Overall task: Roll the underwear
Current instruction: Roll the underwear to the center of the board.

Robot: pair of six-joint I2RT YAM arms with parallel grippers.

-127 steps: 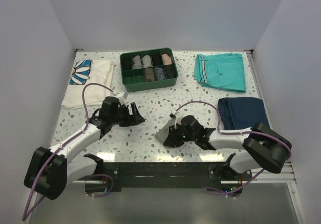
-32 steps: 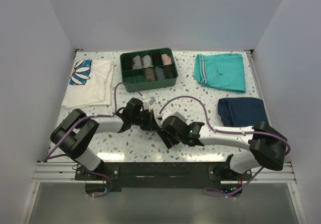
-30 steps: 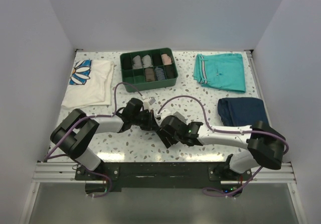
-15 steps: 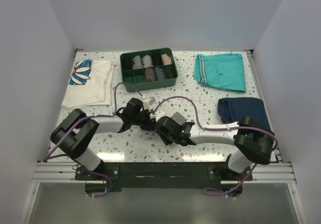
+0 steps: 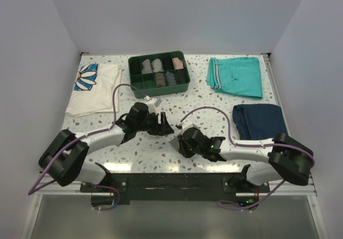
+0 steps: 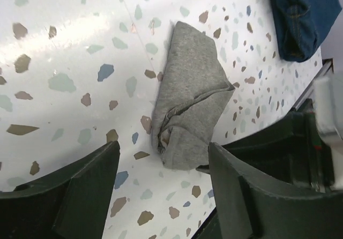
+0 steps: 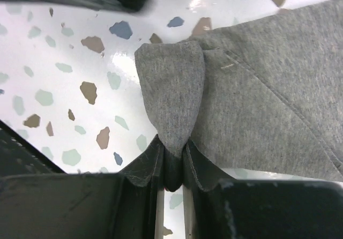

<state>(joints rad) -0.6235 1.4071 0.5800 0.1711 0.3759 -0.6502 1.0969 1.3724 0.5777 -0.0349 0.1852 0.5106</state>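
Near the middle of the white speckled terrazzo bench (image 5: 214,102), just ahead of the two arm bases, lies the small, soft, grey-taupe cloth underwear (image 6: 190,97). It is folded into a loose bundle with one rumpled end turned toward the left wrist camera. Over it hangs the left gripper (image 6: 163,158), its jaws released and standing wide, one dark finger on each side of the bundle's near end. The right gripper (image 7: 171,169) comes in from the other side, and its jaws are clenched on a narrow fold of the underwear; the pinched cloth bulges out in a rounded tuck while the rest spreads on the bench. From the overhead camera the two grippers sit close together, tips facing each other, and the garment is mostly hidden beneath them, with only what may be a pale sliver showing at the right gripper's tip. At the far edge stands a dark green plastic tray (image 5: 161,92) divided into compartments that hold rolled cloth items, with a white T-shirt (image 5: 99,91) bearing a blue-and-white daisy print to its left and a pair of teal shorts (image 5: 238,77) to its right. A folded navy garment (image 5: 262,118) lies on the right side of the bench, near the right arm.
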